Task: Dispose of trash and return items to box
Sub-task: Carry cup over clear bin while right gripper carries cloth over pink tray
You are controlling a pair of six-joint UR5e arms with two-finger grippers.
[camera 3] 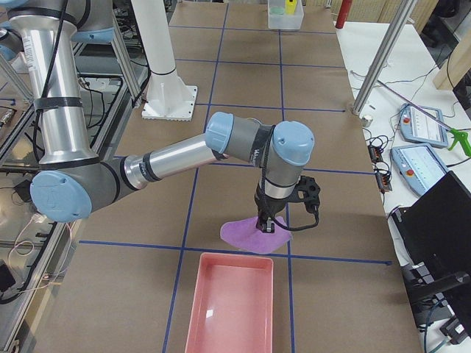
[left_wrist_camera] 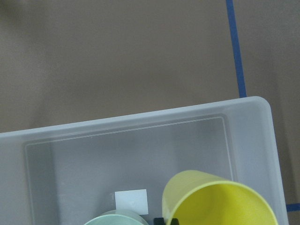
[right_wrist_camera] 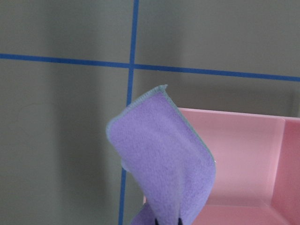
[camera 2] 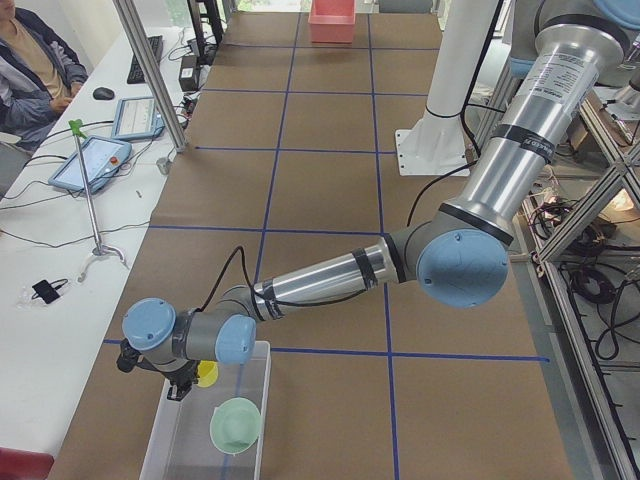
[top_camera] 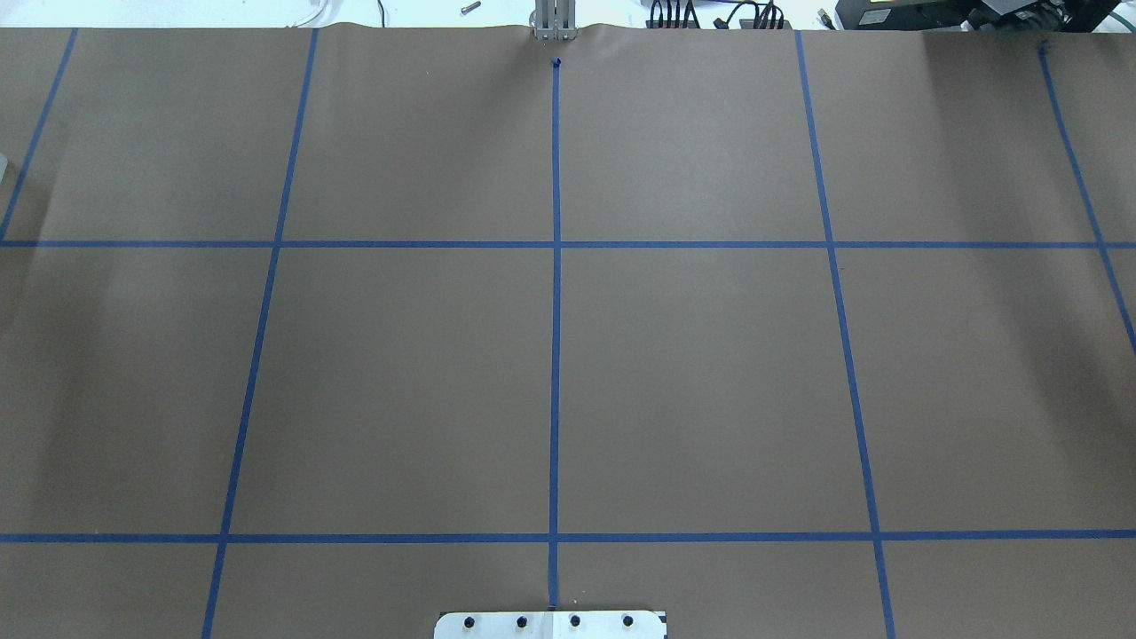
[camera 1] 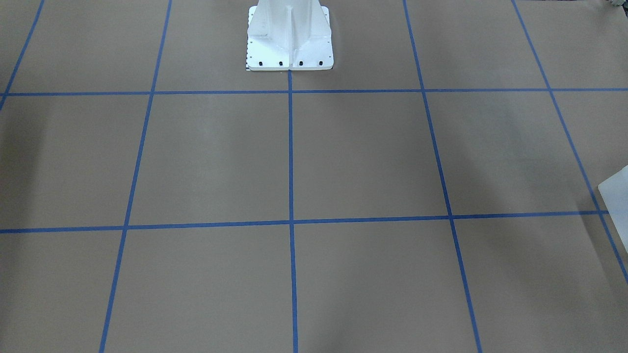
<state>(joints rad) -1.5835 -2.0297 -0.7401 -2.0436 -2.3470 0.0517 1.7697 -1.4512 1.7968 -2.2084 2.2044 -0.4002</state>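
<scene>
Brown papered table [top_camera: 692, 382] with its blue tape grid fills both fixed views, and no arm shows in either one. The white base plate [camera 1: 289, 49] sits top centre in the front-facing view.

In the left side view the left arm [camera 2: 480, 210] sweeps down from the upper right to the lower left corner. In the right side view the right arm [camera 3: 169, 162] runs from the upper left to mid-frame.

The box [camera 2: 170, 440], frosted and translucent, is at the bottom left of the left side view. It pokes in as one corner at the right edge of the front-facing view [camera 1: 615, 193] and spans the lower half of the left wrist view [left_wrist_camera: 140, 136].

The pink bin [camera 3: 232, 301] sits bottom centre of the right side view.

The right gripper [camera 3: 266, 223] points straight down, its fingers pinched tight on a purple cloth [camera 3: 250, 235]. The cloth's free part hangs in the air above the table just beside the bin's far rim.

A green bowl [camera 2: 236, 425] lies inside the box.

The left gripper [camera 2: 185, 385] hangs over the box. Only a dark sliver of its tips shows at the bottom edge of the wrist view, closed on the wall of a yellow cup [left_wrist_camera: 220, 201].
</scene>
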